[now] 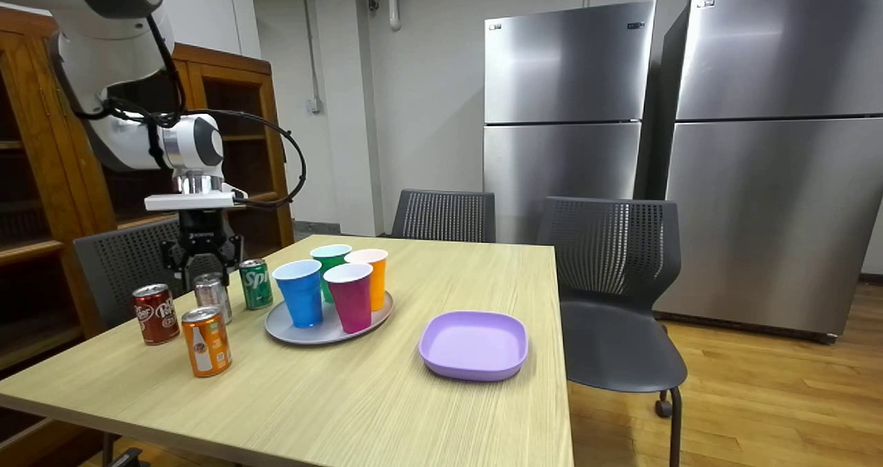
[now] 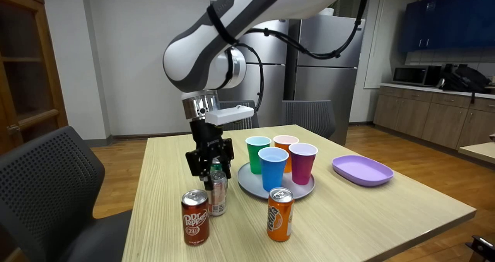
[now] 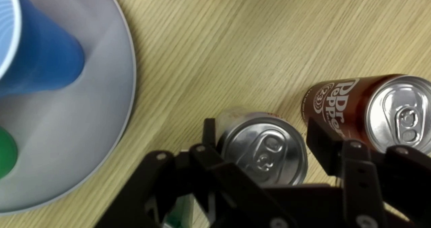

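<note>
- Plainly, the silver can [image 3: 264, 154] stands upright on the table [image 3: 215, 69], between the two fingers of the claw [image 3: 261, 137].
- The claw is open: a strip of table shows between the can and the finger nearer the Dr Pepper [image 2: 195, 221]. On the opposite side a finger sits close beside the can; whether it touches is hard to tell.
- The can's label cannot be read. Fingers cover its upper part in an exterior view, and the orange can [image 1: 207, 346] overlaps its lower part in an exterior view.
- The Dr Pepper stands upright just beside, partly behind a finger in the wrist view.
- The Sprite [image 1: 256, 286] is near too; in the wrist view the claw hides all but some green.
- Further out, the grey plate [image 3: 101, 120] carries four upright cups: blue [image 2: 273, 173], green [image 2: 254, 157], orange [image 1: 376, 281] and dark pink [image 2: 302, 167]. The wrist view cuts off the blue one and catches only a bit of the green.
- Well apart lies the purple tray [image 1: 474, 343]; beyond the table stand dark chairs [image 1: 610, 315] and two fridges [image 1: 562, 101].
</note>
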`<state>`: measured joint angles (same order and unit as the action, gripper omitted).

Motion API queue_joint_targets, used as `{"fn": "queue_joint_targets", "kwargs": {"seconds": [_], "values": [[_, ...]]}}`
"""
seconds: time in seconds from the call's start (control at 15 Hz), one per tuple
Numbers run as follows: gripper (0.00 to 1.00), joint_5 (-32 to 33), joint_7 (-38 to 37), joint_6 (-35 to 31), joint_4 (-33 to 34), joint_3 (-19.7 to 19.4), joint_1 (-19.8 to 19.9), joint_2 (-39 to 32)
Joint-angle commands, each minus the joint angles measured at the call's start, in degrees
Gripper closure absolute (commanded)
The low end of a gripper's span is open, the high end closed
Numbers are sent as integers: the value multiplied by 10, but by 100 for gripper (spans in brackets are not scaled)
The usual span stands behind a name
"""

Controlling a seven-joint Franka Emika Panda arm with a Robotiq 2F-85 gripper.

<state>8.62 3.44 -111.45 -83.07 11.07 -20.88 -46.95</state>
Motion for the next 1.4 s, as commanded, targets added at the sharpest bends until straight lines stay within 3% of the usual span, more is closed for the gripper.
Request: {"fn": "queue_joint_targets", "kwargs": {"seconds": [0.0,0.07,0.6,1.33], "values": [[58,1,10,26,30,0,-5,-12],[63,1,10,26,30,0,-5,-11],[63,2,9,18,15,0,-3,6],[63,-6,26,-26,-43,8,15,112]]}}
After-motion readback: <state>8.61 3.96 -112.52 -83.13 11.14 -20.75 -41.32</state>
